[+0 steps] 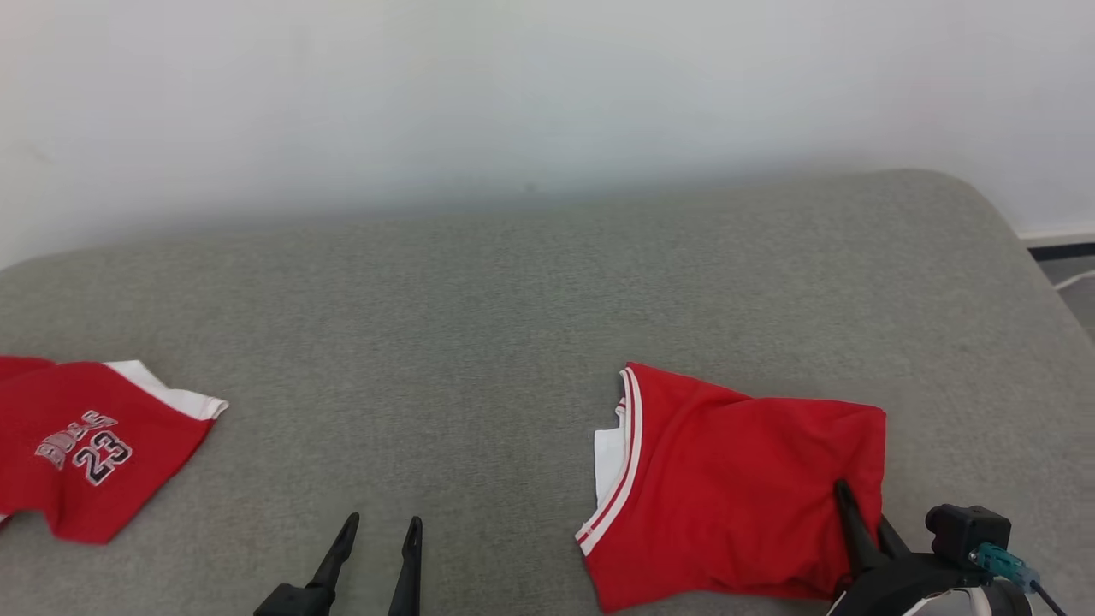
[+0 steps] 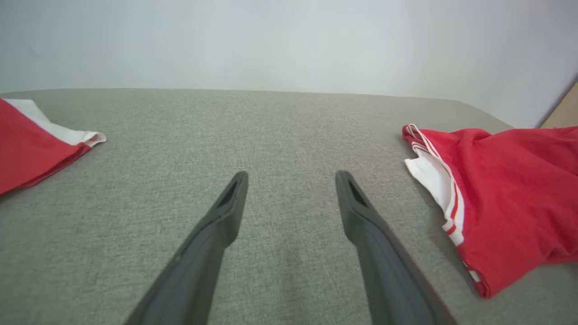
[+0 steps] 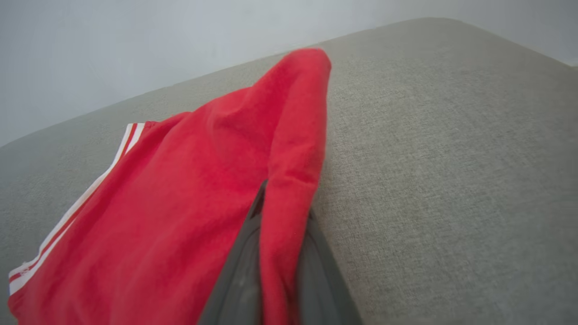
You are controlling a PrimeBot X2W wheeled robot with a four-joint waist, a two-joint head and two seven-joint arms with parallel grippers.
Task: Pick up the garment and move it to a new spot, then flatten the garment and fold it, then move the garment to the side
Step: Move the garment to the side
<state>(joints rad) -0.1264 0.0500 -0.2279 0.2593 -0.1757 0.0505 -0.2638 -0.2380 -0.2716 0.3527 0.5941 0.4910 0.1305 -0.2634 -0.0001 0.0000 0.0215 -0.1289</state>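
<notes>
Right gripper sits low by the garment's near right corner, fingers pinching a fold of the red garment — its wrist view shows cloth between them. Left gripper hovers spread wide at the near edge. The head view reads "23" on a second jersey at the left edge.

Matt red cloth garment

"23" on left red jersey
</notes>
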